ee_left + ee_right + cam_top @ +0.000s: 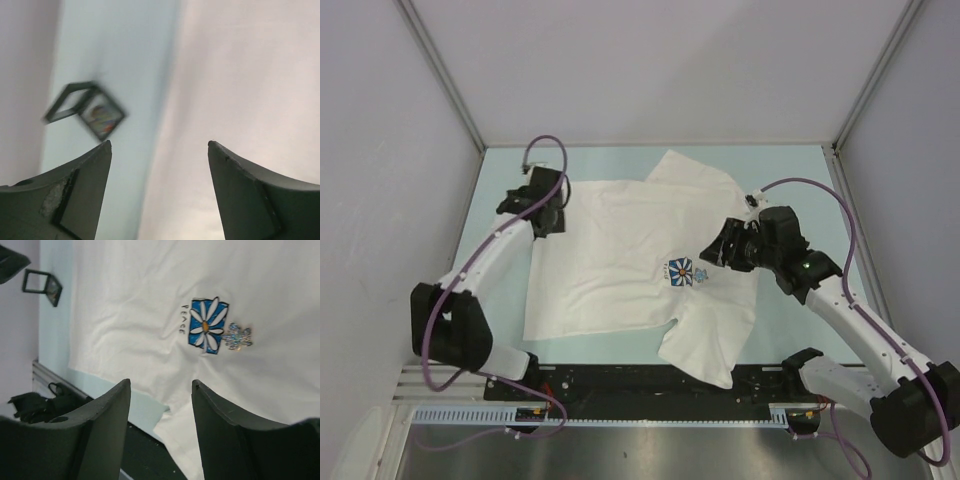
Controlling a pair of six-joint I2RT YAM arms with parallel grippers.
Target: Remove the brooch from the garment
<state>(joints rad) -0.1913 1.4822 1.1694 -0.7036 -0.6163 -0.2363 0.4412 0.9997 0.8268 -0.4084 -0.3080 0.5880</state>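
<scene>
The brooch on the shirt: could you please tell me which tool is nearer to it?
Right. The right tool is close beside the brooch on the shirt; the left tool is far off at the shirt's opposite edge.

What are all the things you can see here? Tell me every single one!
T-shirt: one, white, spread on the table.
flower print: one, blue and white, on the shirt's chest.
brooch: one, sparkly silver-blue, right beside the flower print.
frames: two, black, square, on the table past the shirt's edge.
table: one, pale blue, under the shirt.
left gripper: one, dark grey, open, over the shirt's edge.
right gripper: one, dark grey, open, above the shirt.
</scene>
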